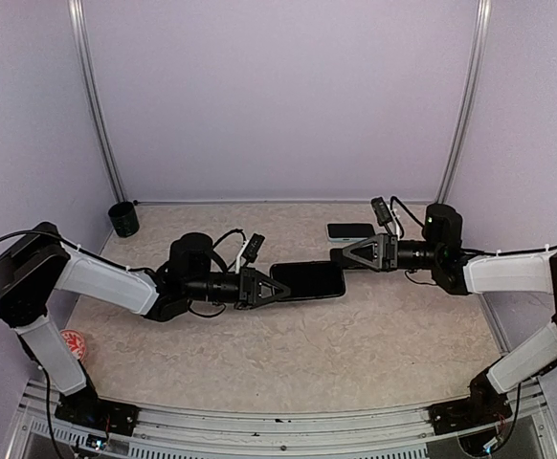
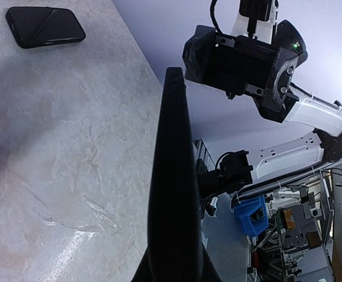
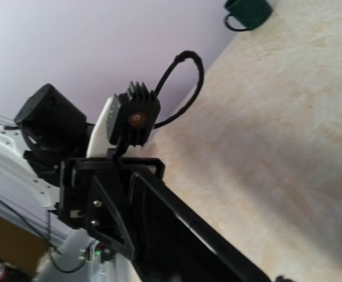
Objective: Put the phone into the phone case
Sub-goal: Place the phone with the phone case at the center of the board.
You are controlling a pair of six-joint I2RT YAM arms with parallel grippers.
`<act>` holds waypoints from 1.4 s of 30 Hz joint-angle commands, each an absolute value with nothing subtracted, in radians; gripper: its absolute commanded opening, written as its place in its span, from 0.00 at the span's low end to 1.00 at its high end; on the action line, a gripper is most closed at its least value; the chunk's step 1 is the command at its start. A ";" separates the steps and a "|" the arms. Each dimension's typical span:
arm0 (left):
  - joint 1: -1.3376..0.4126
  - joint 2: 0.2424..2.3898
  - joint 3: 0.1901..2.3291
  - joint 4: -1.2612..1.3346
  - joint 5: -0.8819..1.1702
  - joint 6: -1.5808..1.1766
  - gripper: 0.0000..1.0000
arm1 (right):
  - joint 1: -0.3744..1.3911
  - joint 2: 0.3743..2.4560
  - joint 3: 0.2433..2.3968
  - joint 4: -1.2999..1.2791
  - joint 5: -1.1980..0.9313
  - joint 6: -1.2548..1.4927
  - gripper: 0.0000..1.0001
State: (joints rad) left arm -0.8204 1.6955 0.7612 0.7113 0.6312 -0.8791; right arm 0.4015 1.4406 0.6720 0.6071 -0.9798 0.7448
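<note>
My left gripper [image 1: 277, 287] is shut on one end of a flat black slab with a raised rim, which looks like the phone case [image 1: 307, 280], and holds it above the table. The left wrist view shows that slab edge-on [image 2: 172, 176]. In the right wrist view it is seen from its far end [image 3: 183, 235], with the left gripper's fingers [image 3: 109, 217] clamped on it. My right gripper [image 1: 339, 256] hangs just beyond the case's free end, jaws apart and touching nothing [image 2: 235, 61]. The phone [image 1: 350, 230], dark with a light-blue edge, lies flat at the back [image 2: 44, 26].
A dark cup [image 1: 122, 219] stands at the back left corner [image 3: 248, 10]. A red and white round object [image 1: 74, 343] lies at the table's left edge by the left arm. Metal frame posts [image 1: 462, 105] rise at both back corners.
</note>
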 commanded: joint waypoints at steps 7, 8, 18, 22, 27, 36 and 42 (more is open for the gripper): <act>-0.833 1.796 0.898 0.720 0.647 -0.930 0.00 | 0.383 1.370 0.686 0.393 -0.864 0.581 0.75; -0.833 1.805 0.908 0.720 0.647 -0.940 0.00 | 0.383 1.366 0.685 0.383 -0.854 0.577 0.75; -0.843 1.938 1.038 0.691 0.657 -0.995 0.00 | 0.382 1.305 0.686 0.275 -0.753 0.497 0.78; -0.845 1.995 1.087 0.690 0.672 -1.018 0.00 | 0.379 1.285 0.689 0.252 -0.738 0.480 0.80; -0.844 2.067 1.168 0.684 0.700 -1.037 0.00 | 0.374 1.247 0.668 0.258 -0.709 0.470 1.00; -0.845 2.201 1.308 0.683 0.758 -1.089 0.00 | 0.365 1.206 0.668 0.222 -0.640 0.457 1.00; -0.848 2.270 1.381 0.680 0.767 -1.131 0.00 | 0.362 1.199 0.664 0.210 -0.619 0.457 1.00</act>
State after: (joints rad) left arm -0.8394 2.2444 1.3205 0.6193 0.7307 -1.1034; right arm 0.3759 1.2171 0.6697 0.2298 -0.6468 0.4679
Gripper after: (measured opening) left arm 0.091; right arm 0.996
